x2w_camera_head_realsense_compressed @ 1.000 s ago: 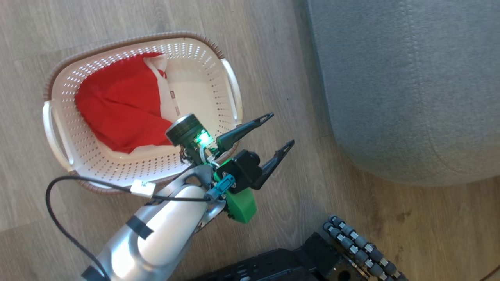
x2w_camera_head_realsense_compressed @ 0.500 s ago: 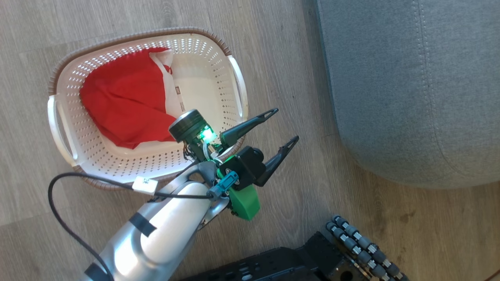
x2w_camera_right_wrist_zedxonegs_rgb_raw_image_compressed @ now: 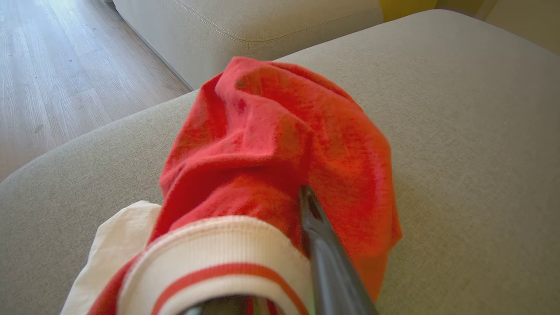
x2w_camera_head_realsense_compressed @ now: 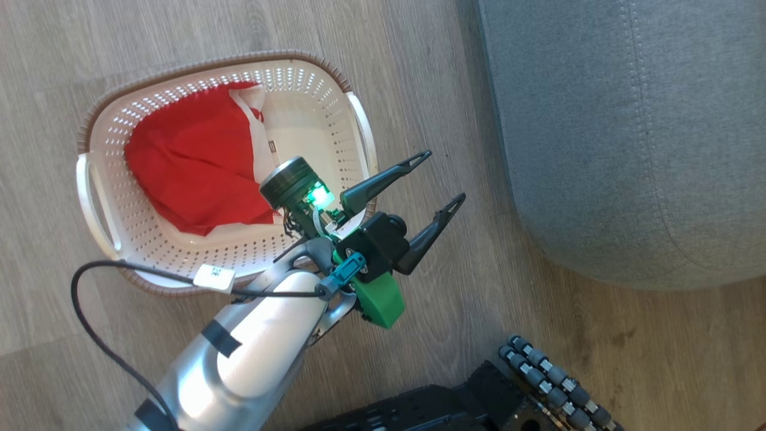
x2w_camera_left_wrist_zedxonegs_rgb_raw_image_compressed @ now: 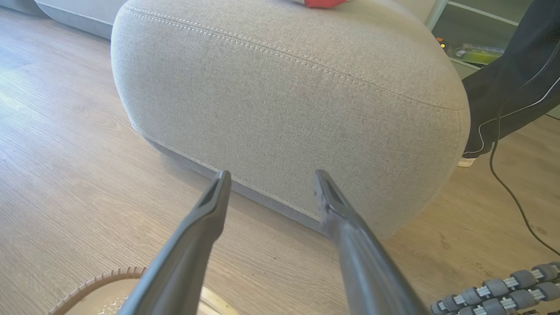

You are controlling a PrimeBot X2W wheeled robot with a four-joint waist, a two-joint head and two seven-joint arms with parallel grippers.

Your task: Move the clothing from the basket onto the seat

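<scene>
While one garment (x2w_camera_right_wrist_zedxonegs_rgb_raw_image_compressed: 271, 131) drapes my right hand (x2w_camera_right_wrist_zedxonegs_rgb_raw_image_compressed: 280, 205) on the seat (x2w_camera_right_wrist_zedxonegs_rgb_raw_image_compressed: 472, 131), I can't tell its grip. Left hand (x2w_camera_head_realsense_compressed: 443, 175) gapes; the other garment (x2w_camera_head_realsense_compressed: 191, 167), upper left in the basket (x2w_camera_head_realsense_compressed: 179, 263), comes next.

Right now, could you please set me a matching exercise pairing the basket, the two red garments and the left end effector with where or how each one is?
Column one:
1. basket
2. red garment seen in the head view
3. red garment seen in the right wrist view
4. left end effector

Column two:
A. open and empty
B. resting on the seat
C. standing on the wooden floor
D. lying inside the basket

Pairs: 1-C, 2-D, 3-B, 4-A.
</scene>
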